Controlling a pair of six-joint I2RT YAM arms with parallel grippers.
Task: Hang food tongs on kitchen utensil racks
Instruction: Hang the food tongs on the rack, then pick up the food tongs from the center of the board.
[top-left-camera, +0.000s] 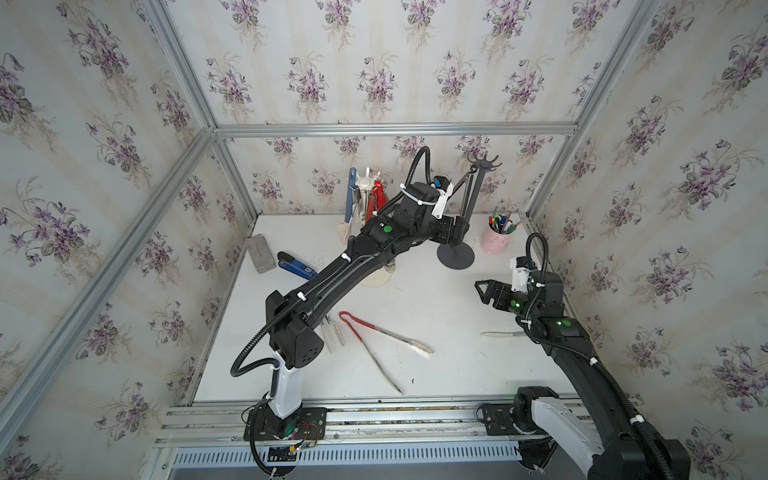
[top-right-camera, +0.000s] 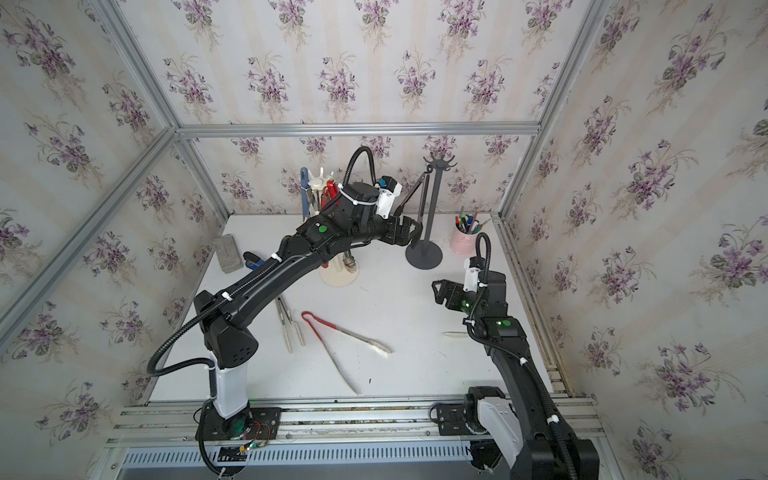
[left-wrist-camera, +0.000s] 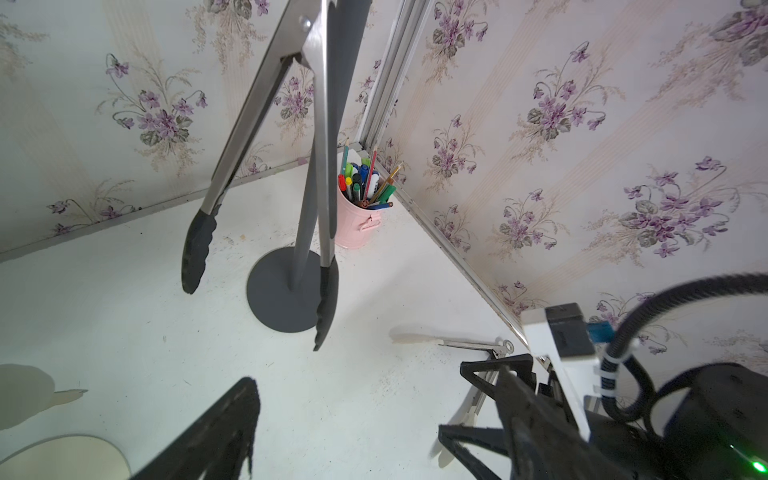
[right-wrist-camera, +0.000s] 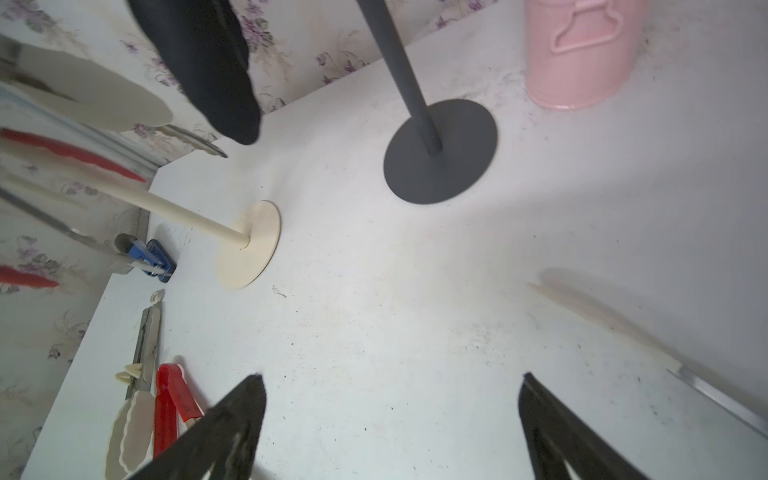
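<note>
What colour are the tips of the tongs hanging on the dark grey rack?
Black tips, clearest in the left wrist view.

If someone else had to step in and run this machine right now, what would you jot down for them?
Left hand: open, empty, beside the grey rack.
Right hand: open, empty, above the table.
Done: black-tipped tongs hang on the grey rack; several more hang on the cream rack.
To do: three tongs lie on the table: red-handled tongs, white-tipped tongs partly under the left arm, and a third pair by the right arm.
</note>
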